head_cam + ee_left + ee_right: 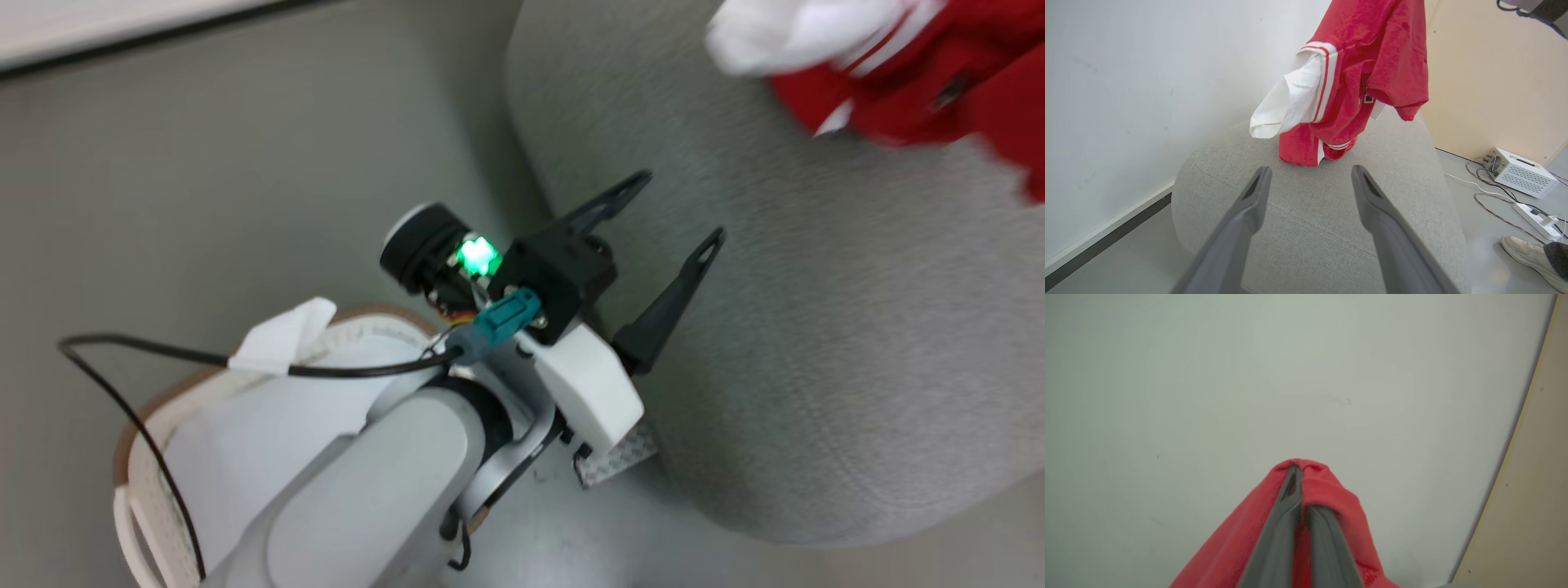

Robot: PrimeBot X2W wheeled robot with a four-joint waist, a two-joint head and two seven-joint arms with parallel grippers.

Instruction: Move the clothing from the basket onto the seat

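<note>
Red clothing pinched in right jaws (closed tight); left jaws spread wide, empty.

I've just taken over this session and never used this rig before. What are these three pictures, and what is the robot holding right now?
You are seeing a two-armed robot from three cameras. The head view looks down: the left gripper hangs open, holding nothing, over the edge of the grey seat, with the white basket on the floor below its arm. The left wrist view looks along that gripper's own two fingers toward the red and white clothing, which hangs with its lower end touching the seat. The right wrist view shows the right gripper shut on that red fabric, holding it up. A person's shoe shows on the floor beside the seat.
</note>
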